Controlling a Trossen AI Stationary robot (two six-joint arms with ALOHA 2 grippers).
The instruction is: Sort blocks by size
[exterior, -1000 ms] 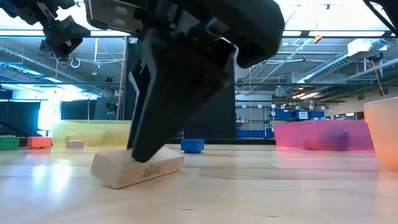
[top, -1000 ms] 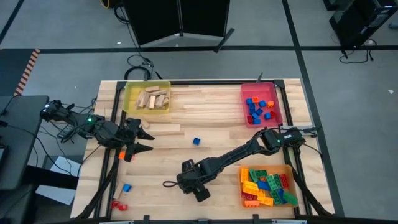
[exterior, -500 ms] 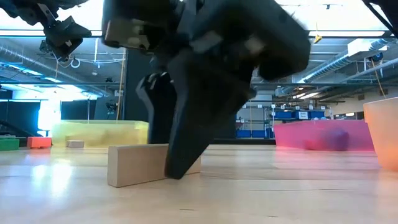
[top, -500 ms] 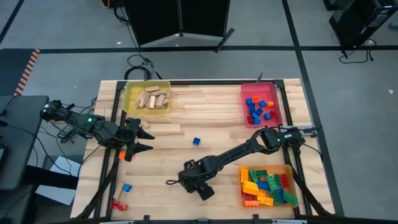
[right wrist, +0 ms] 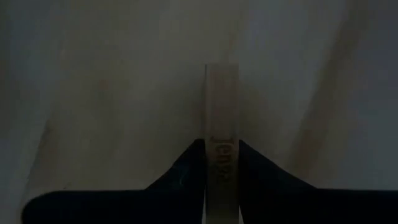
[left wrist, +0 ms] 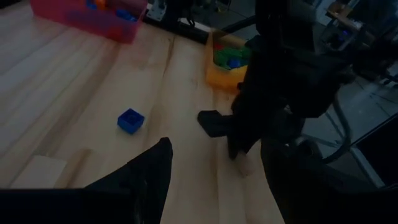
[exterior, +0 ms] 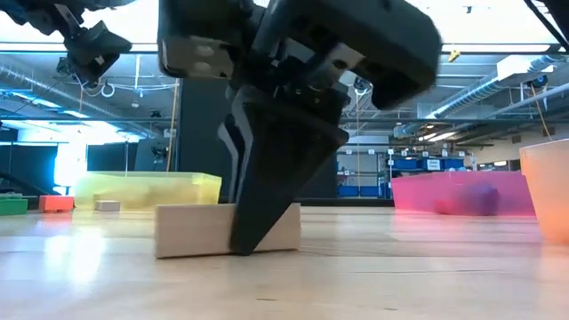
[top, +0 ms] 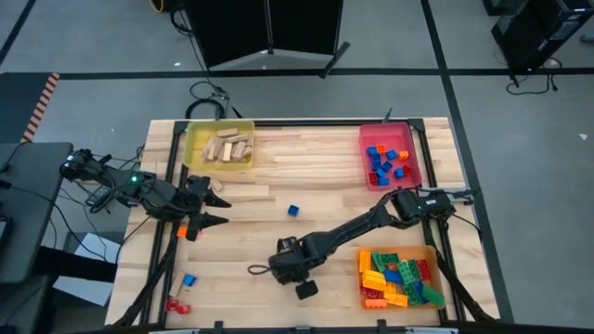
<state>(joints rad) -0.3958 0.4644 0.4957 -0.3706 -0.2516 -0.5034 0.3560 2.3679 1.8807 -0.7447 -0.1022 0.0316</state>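
Note:
A tan wooden block stands on its long narrow edge on the table, near the front middle. My right gripper comes down on it and is shut on it; the right wrist view shows the block's top edge running away from between the fingers. My left gripper hangs open over the table's left side, holding nothing. Loose bricks lie apart: a blue one at mid-table, another blue one and a red one at the front left. My right gripper pinches the block's two broad faces between its two fingers, on the half toward the table's right. The fingers come steeply from above and lie across the block. The block sits level with its long narrow edge on the table.
A yellow tray with wooden blocks stands at the far left, a pink tray with blue and red bricks at the far right, and an orange tray with several coloured bricks at the front right. Bare wood lies between them.
My right gripper has shut on the wooden block. A second ago the block lay skewed and tipped under the fingers; it then came level on its long edge between the open fingers, which have closed on it. My left arm kept still.

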